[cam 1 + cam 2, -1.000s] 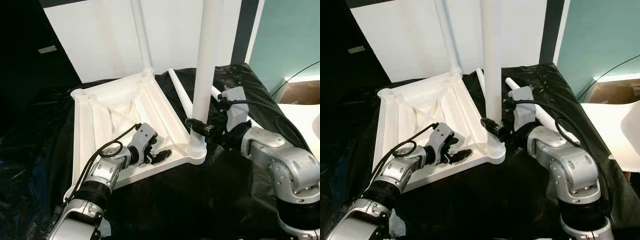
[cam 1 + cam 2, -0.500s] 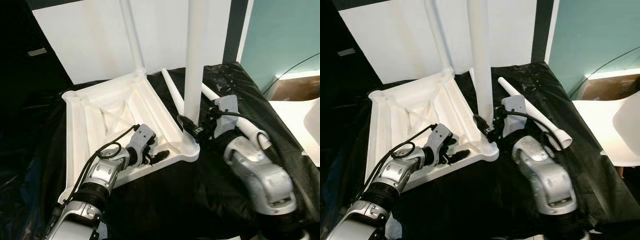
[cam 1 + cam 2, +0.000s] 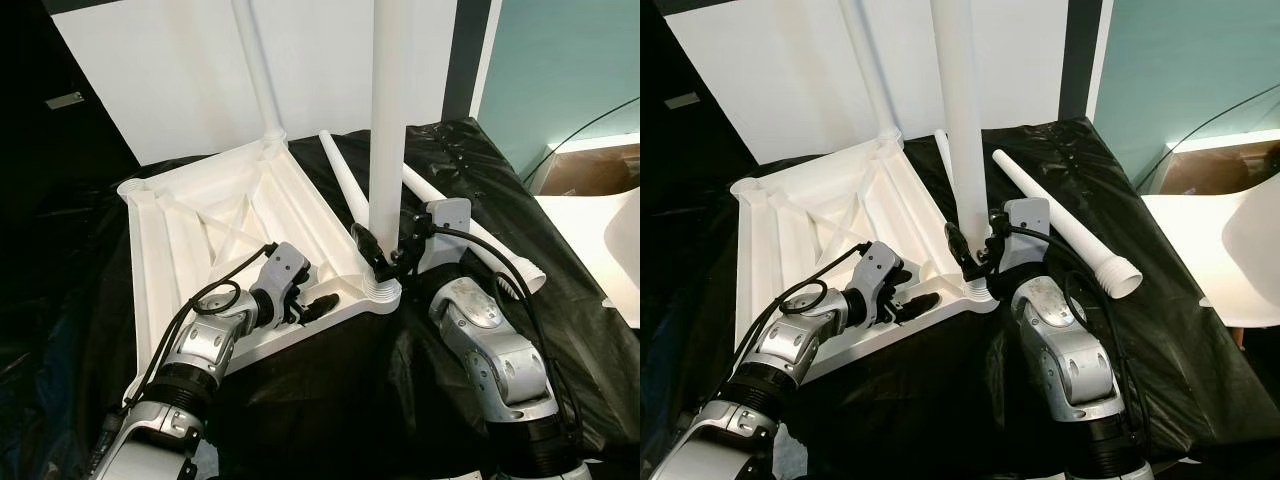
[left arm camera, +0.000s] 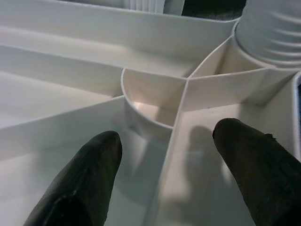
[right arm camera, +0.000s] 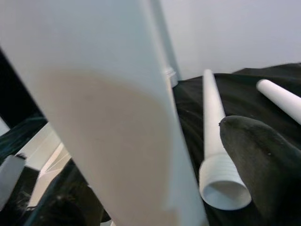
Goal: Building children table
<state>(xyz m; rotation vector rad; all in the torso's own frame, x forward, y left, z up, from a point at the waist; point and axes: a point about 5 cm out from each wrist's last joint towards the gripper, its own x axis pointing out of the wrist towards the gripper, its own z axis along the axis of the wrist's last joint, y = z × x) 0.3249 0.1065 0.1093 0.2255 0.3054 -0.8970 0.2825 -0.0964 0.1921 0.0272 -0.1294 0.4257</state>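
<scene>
Right pincer [image 3: 383,262] open around upright leg [image 3: 387,140], tabletop [image 3: 200,230]

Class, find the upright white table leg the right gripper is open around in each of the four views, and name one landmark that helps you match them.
Left eye view: upright table leg, centre, top edge down to the tabletop's near corner.
Right eye view: same leg, slightly left of centre.
Left wrist view: its ribbed base, a corner.
Right wrist view: the leg, large and close.
Shared landmark: upturned white tabletop.
</scene>
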